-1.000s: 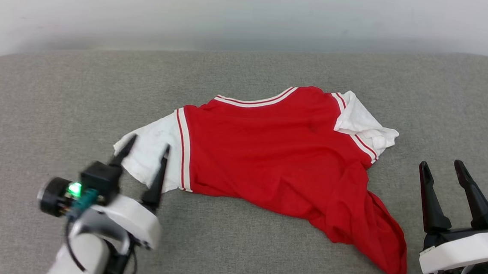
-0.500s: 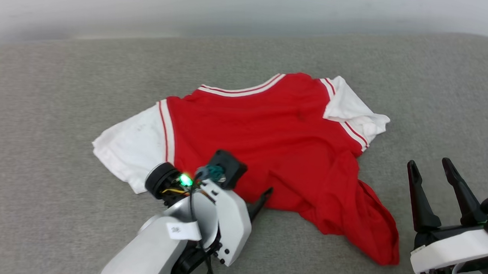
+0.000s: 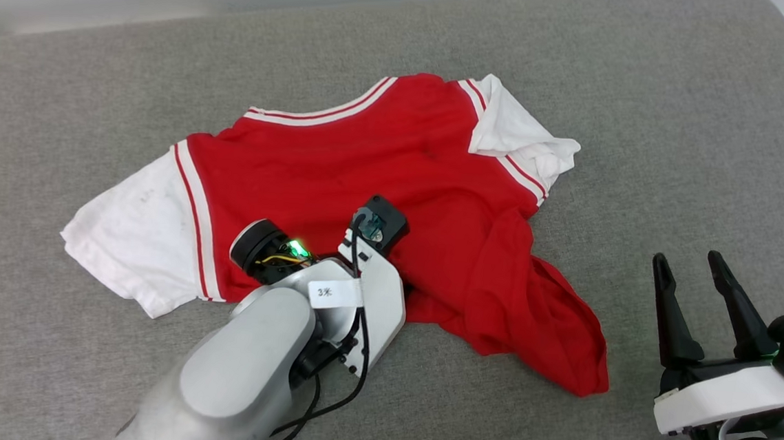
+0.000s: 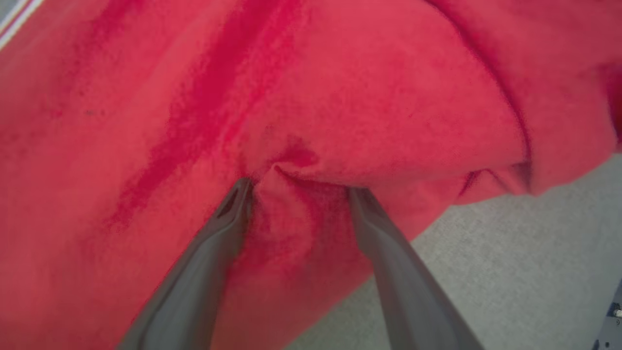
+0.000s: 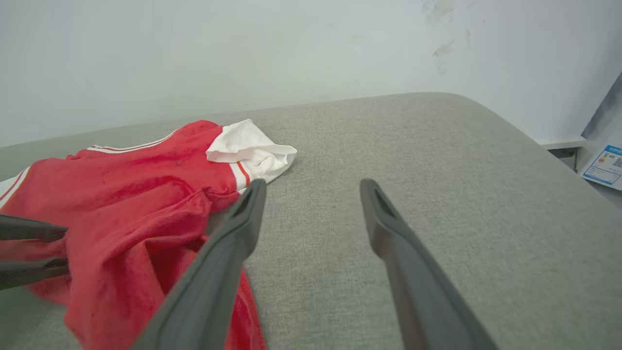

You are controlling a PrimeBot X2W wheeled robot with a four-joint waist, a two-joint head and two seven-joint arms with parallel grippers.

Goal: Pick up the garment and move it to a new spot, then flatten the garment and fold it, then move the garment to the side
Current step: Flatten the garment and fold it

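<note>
- Head view, far left: the red soft-fabric jersey T-shirt (image 3: 368,163) lies across the middle of the grey woven fabric cushion (image 3: 647,127). Its white short sleeve on the left (image 3: 128,243) is spread fairly flat.
- Left gripper (image 4: 300,190): it is down on the near edge of the red body, a little left of centre. In the left wrist view its two dark fingers stand apart and press into the cloth. A small pucker of red fabric rises between them, but the jaws are not closed on it, so nothing is held.
- Middle: the red chest panel lies reasonably smooth, with the red-and-white striped collar trim (image 3: 317,112) on the far side.
- Right of centre: the white sleeve on the right (image 3: 528,143) is folded over itself and crumpled. The lower red hem (image 3: 556,342) is bunched into a twisted tail that trails near and right.
- Right gripper (image 3: 687,261): it hovers over bare cushion just right of that tail, with its fingers spread, empty and clear of the cloth.
- Progress, as I'd judge it: barely begun. The shirt is not lifted, smoothed, folded or set aside. The first pick-up looks like the step in hand, and everything after it is left to do.
</note>
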